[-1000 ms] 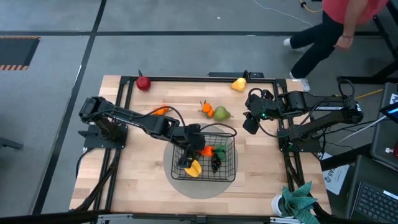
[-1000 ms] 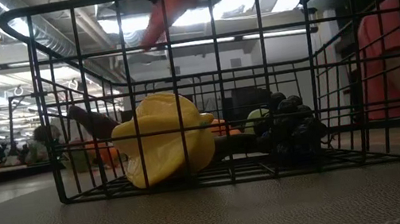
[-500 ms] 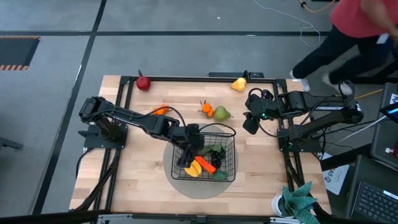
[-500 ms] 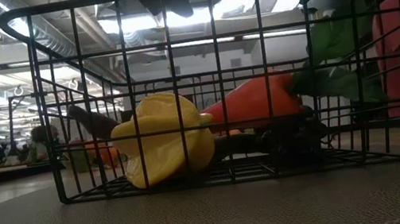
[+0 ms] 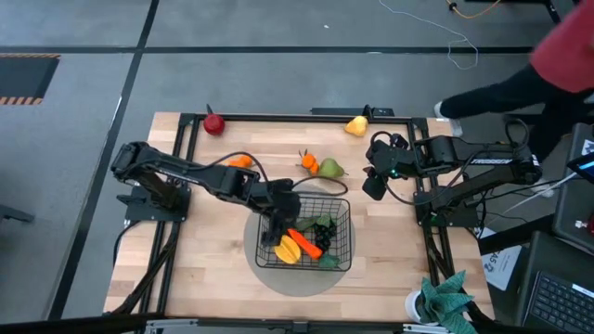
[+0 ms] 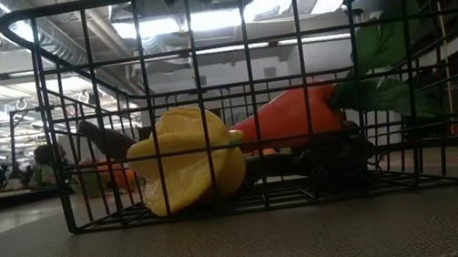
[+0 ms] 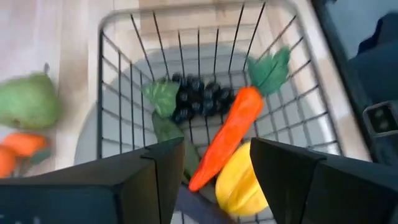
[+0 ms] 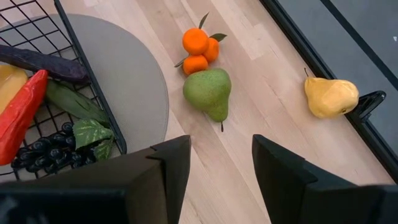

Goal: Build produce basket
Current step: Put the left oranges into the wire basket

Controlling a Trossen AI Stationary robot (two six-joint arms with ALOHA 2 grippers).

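Nearest the table's front edge: round grey mat (image 5: pixel 269 271), leather-like, coarse-grained in the low view. On it sits the basket (image 5: pixel 344 243), black wire grid, roughly square, low sides, rounded corners.

Inside the basket, front to back:
- yellow piece (image 6: pixel 188 158), smooth, glossy, lobed, against the near wall.
- carrot (image 5: pixel 305 244), orange, tapered, matte plastic, leafy green top (image 7: pixel 268 68). Lies flat; long axis diagonal across the basket floor, tip beside the yellow piece, leaves toward the opposite corner, resting over the grapes.
- grapes (image 7: pixel 200 99), dark purple, bumpy cluster, one green leaf attached.
- a dark purple elongated piece (image 8: pixel 43 62) along the basket's far-left part; kind unclear.

Left gripper (image 5: pixel 279 198) hangs above the basket's far-left corner, fingers (image 7: pixel 155 180) part open, nothing between them.

Beyond the basket, on bare pale wood planks (image 5: pixel 213 269): green pear (image 5: pixel 330 169), smooth, stem toward the right gripper in the right wrist view; touching it, a cluster of small oranges (image 8: pixel 198 50) with leaves. An orange piece (image 5: pixel 241 161) lies by the left arm.

Right gripper (image 5: pixel 373 184) waits near the right side, level with the pear, jaws apart, empty.

Far edge: red apple (image 5: pixel 214 123) at the left corner; yellow pear (image 5: pixel 356 126), waxy, against the black frame rail.
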